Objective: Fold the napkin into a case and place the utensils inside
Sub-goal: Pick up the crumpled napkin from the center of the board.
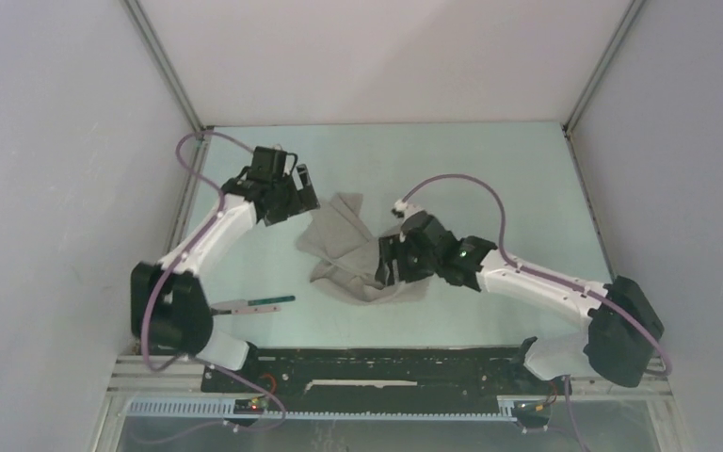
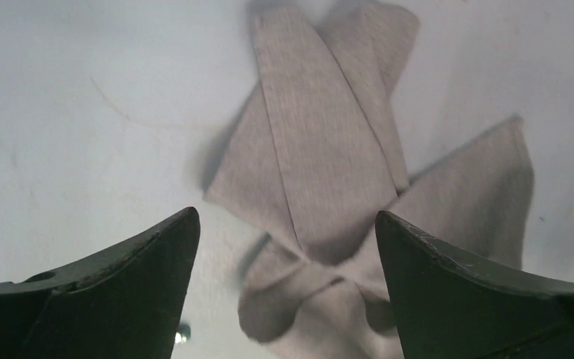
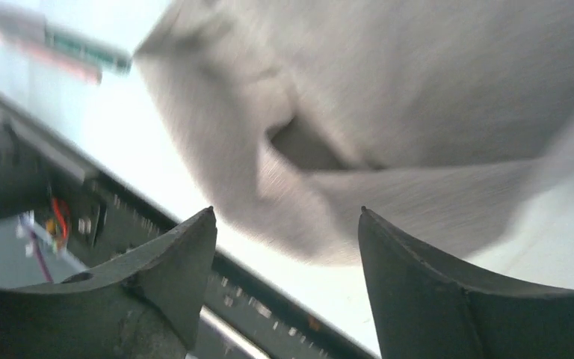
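The light grey napkin lies crumpled in loose overlapping folds at the table's middle; no case shape shows. My left gripper hovers open at its far left corner, with the cloth ahead of the spread fingers and nothing between them. At the napkin's right edge my right gripper stands open over the cloth, its jaws apart and empty. The utensils, a dark green handled piece beside a pale slim one, lie near the front left, blurred in the right wrist view.
A black rail runs along the table's near edge, close under the right gripper's view. White enclosure walls stand at the left, back and right. Purple cables arch over both arms.
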`<state>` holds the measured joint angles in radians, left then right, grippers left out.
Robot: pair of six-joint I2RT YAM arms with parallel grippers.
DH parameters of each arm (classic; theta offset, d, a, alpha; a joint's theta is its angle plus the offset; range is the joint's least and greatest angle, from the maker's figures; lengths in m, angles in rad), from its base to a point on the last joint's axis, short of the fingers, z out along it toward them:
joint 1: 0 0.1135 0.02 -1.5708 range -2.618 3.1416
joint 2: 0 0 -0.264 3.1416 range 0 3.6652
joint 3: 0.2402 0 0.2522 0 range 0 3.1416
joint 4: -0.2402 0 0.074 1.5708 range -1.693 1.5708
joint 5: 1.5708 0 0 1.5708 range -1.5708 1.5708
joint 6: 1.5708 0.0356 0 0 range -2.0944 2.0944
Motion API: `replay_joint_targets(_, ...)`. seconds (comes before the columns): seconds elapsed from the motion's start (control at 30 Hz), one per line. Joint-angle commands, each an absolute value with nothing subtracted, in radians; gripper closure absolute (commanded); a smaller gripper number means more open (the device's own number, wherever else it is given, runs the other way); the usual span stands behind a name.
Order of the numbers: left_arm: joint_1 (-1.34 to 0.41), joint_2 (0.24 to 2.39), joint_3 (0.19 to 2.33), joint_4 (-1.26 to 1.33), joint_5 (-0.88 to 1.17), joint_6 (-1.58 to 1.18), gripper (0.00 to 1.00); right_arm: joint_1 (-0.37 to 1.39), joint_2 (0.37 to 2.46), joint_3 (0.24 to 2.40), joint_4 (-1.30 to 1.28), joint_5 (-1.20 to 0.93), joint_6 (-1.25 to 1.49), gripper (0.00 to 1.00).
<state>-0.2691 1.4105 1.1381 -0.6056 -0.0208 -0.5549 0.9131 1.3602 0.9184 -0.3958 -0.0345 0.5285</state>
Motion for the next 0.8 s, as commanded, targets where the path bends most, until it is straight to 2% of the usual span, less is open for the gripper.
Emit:
replay_joint_targets(0.0,-0.218,1.625,1.290,-0.633,-0.023,-0.478,0.07,0.709,1.364,0.954,-0.334,0.079,0.553,0.21)
replay_joint_targets(0.13,-0.200,1.802,1.420,-0.668,-0.008,-0.442,0.15,0.535,1.489,1.046,-0.336,0.089,0.490,0.22)
replay_joint_targets(0.27,-0.184,1.909,1.502,-0.687,-0.008,-0.434,0.19,0.468,1.647,1.170,-0.356,0.071,0.409,0.26)
replay_joint_targets(0.43,-0.175,1.990,1.551,-0.687,0.033,-0.434,0.30,0.443,1.854,1.345,-0.409,0.056,0.293,0.37)
replay_joint_targets(0.67,-0.175,2.053,1.578,-0.655,0.067,-0.432,0.41,0.454,1.971,1.464,-0.464,0.083,0.251,0.32)
replay_joint_targets(0.77,-0.175,2.068,1.577,-0.638,0.094,-0.442,0.41,0.436,1.994,1.480,-0.476,0.062,0.263,0.31)
